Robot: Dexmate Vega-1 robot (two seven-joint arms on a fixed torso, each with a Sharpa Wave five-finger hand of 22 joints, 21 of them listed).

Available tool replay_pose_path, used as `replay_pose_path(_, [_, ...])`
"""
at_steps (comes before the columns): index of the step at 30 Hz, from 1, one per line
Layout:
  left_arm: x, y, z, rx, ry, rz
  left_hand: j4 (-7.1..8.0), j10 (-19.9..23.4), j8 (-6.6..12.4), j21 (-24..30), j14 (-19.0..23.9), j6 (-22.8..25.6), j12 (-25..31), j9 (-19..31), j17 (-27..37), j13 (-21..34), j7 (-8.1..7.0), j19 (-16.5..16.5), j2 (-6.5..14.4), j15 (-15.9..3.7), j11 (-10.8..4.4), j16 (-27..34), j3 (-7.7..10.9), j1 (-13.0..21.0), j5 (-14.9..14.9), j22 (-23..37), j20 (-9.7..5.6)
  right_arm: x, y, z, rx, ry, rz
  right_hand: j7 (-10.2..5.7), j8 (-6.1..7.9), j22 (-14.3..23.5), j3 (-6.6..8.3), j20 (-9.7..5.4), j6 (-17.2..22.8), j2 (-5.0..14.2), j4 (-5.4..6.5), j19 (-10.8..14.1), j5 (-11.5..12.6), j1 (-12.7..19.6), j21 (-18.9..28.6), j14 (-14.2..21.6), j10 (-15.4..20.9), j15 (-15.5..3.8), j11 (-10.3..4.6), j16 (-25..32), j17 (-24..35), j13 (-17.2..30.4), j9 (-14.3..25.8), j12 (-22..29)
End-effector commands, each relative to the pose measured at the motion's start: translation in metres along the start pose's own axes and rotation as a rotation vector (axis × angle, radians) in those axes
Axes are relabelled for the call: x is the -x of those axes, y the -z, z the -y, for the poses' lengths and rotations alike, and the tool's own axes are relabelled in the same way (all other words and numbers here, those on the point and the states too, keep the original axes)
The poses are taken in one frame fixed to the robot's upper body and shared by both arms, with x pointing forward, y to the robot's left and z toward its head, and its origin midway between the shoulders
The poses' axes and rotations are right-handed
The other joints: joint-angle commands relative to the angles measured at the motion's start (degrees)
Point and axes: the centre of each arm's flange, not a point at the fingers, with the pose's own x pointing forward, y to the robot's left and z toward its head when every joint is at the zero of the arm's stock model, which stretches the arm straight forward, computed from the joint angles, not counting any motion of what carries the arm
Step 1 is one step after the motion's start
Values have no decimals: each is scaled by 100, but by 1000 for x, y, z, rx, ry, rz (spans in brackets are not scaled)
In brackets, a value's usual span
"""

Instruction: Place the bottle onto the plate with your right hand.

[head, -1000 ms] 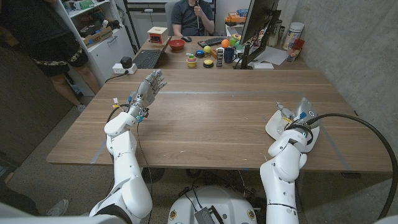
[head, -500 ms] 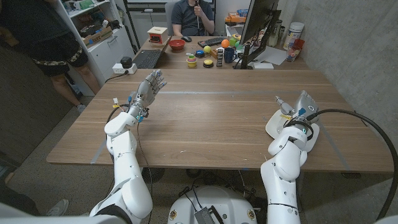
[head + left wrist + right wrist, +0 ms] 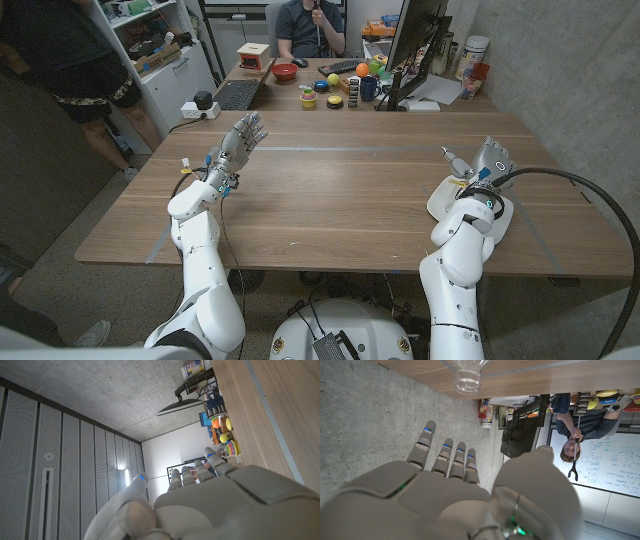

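Reaching up over the wooden table [image 3: 340, 190], the left hand [image 3: 237, 142] holds nothing, fingers spread. Farther right, the right hand [image 3: 490, 160] hovers above the white plate [image 3: 440, 205], fingers apart and empty. The right wrist view shows the clear bottle [image 3: 467, 375] upright on the table, beside a concrete wall [image 3: 380, 420].

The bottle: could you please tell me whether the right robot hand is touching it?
Apart. The right wrist view shows the right robot hand open, its fingertips stopping short of the bottle, with background visible between them.
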Motion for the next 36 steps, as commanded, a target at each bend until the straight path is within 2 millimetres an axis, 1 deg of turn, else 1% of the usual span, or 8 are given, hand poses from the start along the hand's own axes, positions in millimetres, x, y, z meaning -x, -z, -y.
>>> replay_pose_path(1, [-1,-2,-1,-3,0,3,-8,-18,23,-1,-44,-48,41,26,21,31,-19,12,41,-157,-21,18,-21,-33,32,11,-40,-3,-8,12,-4,34,26,-6,3,11,-48,-7,-18,-15,7,-61,46,-47,-28,-67,-43,22,1,6,9,14,-4,-20])
replay_pose_path(8, [-3,-1,-2,0,-4,4,-9,-23,22,-2,-44,-52,39,26,21,31,-23,12,40,-156,-23,18,-22,-31,33,11,-40,-4,-10,19,-30,55,39,4,9,14,-89,-7,-21,-21,16,-152,53,-93,-87,-166,-76,63,1,0,9,15,-2,-19])
replay_pose_path(15, [-4,-2,-2,-1,-1,5,-9,-19,21,-4,-47,-55,41,26,21,31,-25,12,39,-147,-25,17,-24,-29,34,11,-39,-4,-13,25,-32,83,56,17,12,16,-116,-3,-25,-21,24,-192,58,-124,-118,-207,-105,57,1,8,10,15,-1,-21])
replay_pose_path(36, [-6,-2,-2,1,-7,11,-11,-20,24,-7,-46,-53,41,26,21,31,-17,14,39,-155,-27,17,-27,-24,36,11,-40,-6,-24,46,-80,160,123,65,63,21,-167,-7,82,8,33,-232,76,-181,-170,-138,-14,9,-1,73,6,15,4,37])
